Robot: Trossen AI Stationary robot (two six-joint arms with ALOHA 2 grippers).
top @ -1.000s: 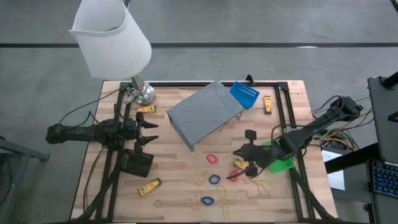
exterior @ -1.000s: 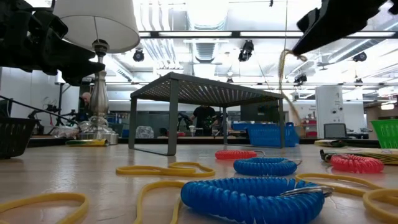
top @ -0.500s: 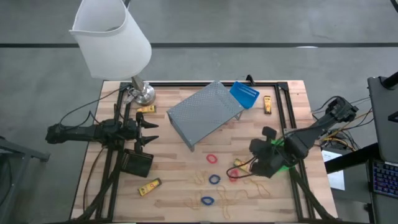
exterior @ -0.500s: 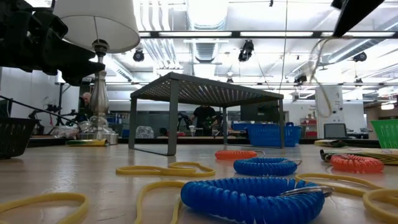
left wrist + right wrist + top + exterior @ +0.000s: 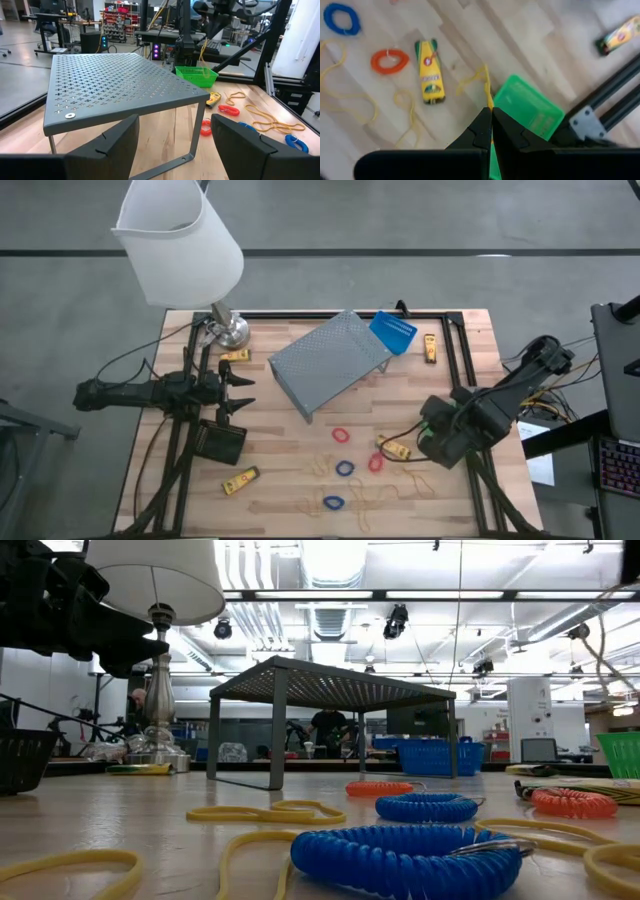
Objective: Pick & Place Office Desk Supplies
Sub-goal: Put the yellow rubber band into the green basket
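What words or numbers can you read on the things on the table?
None can be read.
Yellow oblong box with dark and red marks beside the green square bin: its label is too blurred to read.
Yellow oblong box near the table's front left: marks too small to read.
Yellow oblong box by the blue square bin: marks too small to read.
Grey perforated metal shelf: no writing.

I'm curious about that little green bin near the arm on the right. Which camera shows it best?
The right wrist view: the green bin fills the middle, just beyond the right hand. The left wrist view shows it small, beyond the metal shelf. The low view catches only an edge; from above the arm hides it.
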